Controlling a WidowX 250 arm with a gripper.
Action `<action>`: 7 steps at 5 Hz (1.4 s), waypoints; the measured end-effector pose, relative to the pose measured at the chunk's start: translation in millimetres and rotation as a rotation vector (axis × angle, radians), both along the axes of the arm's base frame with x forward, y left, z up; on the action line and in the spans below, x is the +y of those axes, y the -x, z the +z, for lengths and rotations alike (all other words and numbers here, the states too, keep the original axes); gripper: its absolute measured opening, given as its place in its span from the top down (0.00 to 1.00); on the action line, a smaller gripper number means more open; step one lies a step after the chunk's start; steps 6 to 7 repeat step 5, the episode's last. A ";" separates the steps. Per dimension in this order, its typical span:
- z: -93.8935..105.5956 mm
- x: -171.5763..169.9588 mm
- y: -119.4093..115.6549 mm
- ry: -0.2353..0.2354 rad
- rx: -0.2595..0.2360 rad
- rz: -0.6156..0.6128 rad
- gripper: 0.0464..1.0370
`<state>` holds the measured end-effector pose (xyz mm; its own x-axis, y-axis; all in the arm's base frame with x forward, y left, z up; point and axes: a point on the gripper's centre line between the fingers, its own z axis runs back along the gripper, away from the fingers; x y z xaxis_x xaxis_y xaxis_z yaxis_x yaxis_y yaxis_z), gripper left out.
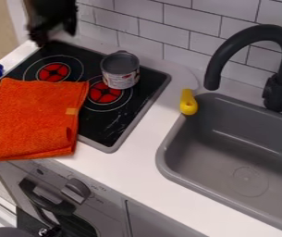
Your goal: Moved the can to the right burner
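Orange cloth (32, 118) lay over the stove's (127, 121) front left corner, leaving the right burner (100, 95) largely bare for its load. The can (120, 70) stood upright on that burner's back part, off centre and near the stove's back edge; from where I stood it overlapped the red rings, so I judged the move all but done, short only of a neater centring. Above the back left corner hung the claw (56, 35), spread and with nothing in its grasp, well apart from the can, which bore its own weight on its flat base. The yellow thing (188, 102) lay at the sink's (169, 162) back left corner, far enough off not to hinder any nudge.
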<state>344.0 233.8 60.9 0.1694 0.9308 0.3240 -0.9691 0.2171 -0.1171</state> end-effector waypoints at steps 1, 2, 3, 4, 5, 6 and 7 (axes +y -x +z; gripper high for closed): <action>-10.6 7.4 21.3 -0.087 0.015 -0.209 0.04; 1.6 7.0 37.3 -0.187 -0.003 -0.470 0.04; 14.7 8.6 54.5 -0.143 0.033 -0.595 0.04; 27.1 -0.7 69.0 -0.200 0.103 -0.673 0.04; 30.3 -7.1 76.2 -0.166 0.186 -0.712 0.04; 30.3 -7.1 76.2 -0.166 0.186 -0.712 0.04; 30.3 -7.1 76.2 -0.166 0.186 -0.712 0.04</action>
